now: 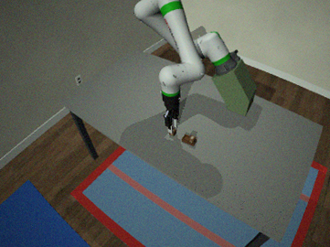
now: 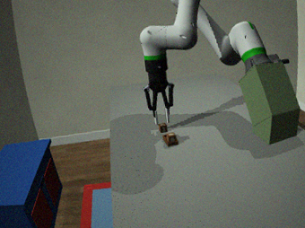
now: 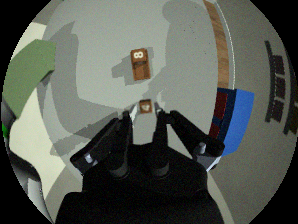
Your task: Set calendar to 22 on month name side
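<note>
A small wooden calendar tray lies on the grey table; it also shows in the exterior view and in the wrist view. One cube sits in the tray at its far end. A second cube stands on the table beside the tray, also seen in the exterior view and the wrist view. My gripper points straight down just above this loose cube, its fingers partly open, with the cube just below the tips. In the wrist view an 8 can be read on the cube in the tray.
A large green box holds the arm's base at the table's right. A blue cabinet stands on the floor to the left. The table's left edge is near the tray.
</note>
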